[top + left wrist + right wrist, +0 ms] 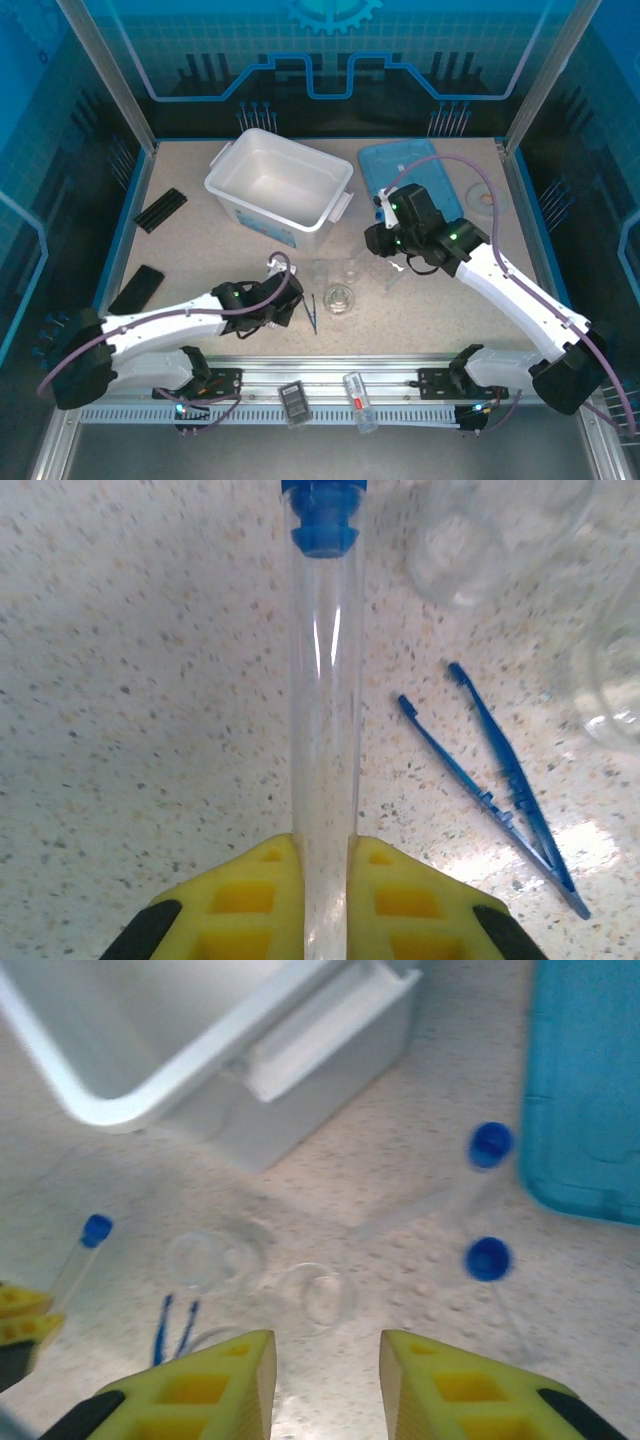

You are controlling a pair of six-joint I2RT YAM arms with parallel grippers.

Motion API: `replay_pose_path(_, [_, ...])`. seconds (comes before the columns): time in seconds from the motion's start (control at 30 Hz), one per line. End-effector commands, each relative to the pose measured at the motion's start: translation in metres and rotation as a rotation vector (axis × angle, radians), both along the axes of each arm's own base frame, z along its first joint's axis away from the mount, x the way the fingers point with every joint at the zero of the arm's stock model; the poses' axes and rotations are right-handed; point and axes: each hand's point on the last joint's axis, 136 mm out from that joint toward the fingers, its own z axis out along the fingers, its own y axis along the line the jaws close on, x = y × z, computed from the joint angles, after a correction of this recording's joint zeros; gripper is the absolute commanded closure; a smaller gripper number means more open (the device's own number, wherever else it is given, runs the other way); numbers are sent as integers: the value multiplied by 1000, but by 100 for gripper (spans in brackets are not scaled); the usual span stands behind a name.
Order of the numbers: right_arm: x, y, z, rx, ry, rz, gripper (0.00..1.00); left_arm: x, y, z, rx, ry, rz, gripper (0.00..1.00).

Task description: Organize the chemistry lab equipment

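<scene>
Held tube [322, 680]: slim, clear, with a blue cap; it is clamped between the yellow fingers [250, 900] of the left gripper [322, 850], cap pointing away from the wrist, over the speckled table [130, 680].
Left arm [170, 325]: lies low, stretched from the near left toward the middle of the table.
Left jaws: pressed together on the held tube.
Right arm [500, 275]: bent at the elbow, reaching from the near right toward the far side, wrist turned down between bin and lid.
Right gripper [325, 1345]: its jaws stand apart, over bare table.
Loose tubes [487, 1258]: two, blue-capped, lying on the table just left of the lid, near each other.
White bin [262, 222]: far middle, top open, its white floor in view.
Light-blue lid [405, 170]: flat on the table, right of the bin.
Round glass dish [340, 298]: near middle, between the two grippers; its content I cannot tell.
Small clear vessels [335, 268]: two, faint, just beyond the dish; whether they hold anything I cannot tell.
Dark blue tweezers [500, 780]: on the table right of the held tube, tips apart.
</scene>
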Motion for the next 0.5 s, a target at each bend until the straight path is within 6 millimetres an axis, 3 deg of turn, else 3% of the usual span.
replay_pose_path(0.0, [-24, 30, 7, 105, 89, 167, 63, 7, 6, 17, -7, -102, -28, 90])
replay_pose_path(0.17, [-40, 59, 12, 236, 177, 315, 60, 5, -2, 39, -81, -167, -99, 89])
replay_pose_path(0.47, [-40, 77, 7, 303, 242, 355, 53, -2, -32, 70, -91, -247, -225, 88])
